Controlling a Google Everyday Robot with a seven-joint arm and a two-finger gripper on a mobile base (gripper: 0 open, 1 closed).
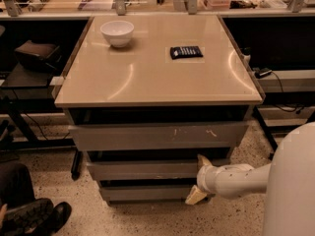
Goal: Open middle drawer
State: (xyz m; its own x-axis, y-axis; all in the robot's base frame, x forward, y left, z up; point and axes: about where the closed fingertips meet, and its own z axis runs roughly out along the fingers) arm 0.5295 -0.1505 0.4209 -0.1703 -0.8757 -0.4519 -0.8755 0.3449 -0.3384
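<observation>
The grey cabinet has three drawer fronts under a beige top [157, 77]. The middle drawer [142, 170] has a plain grey front of medium height. It sits below the taller scuffed front [157, 137] and above the slim bottom front [142, 193]. My gripper [199, 177] is at the right end of the middle drawer's front on a white arm [236, 180]. It is open, with one fingertip [203, 160] at the front's upper edge and the other [195, 195] below it by the bottom front. The tray inside the drawer is hidden.
A white bowl [117, 32] and a black packet [186, 52] lie on the cabinet top. My white body [293, 186] fills the lower right. A person's dark shoes [34, 218] are on the speckled floor at lower left. Dark shelves and benches flank the cabinet.
</observation>
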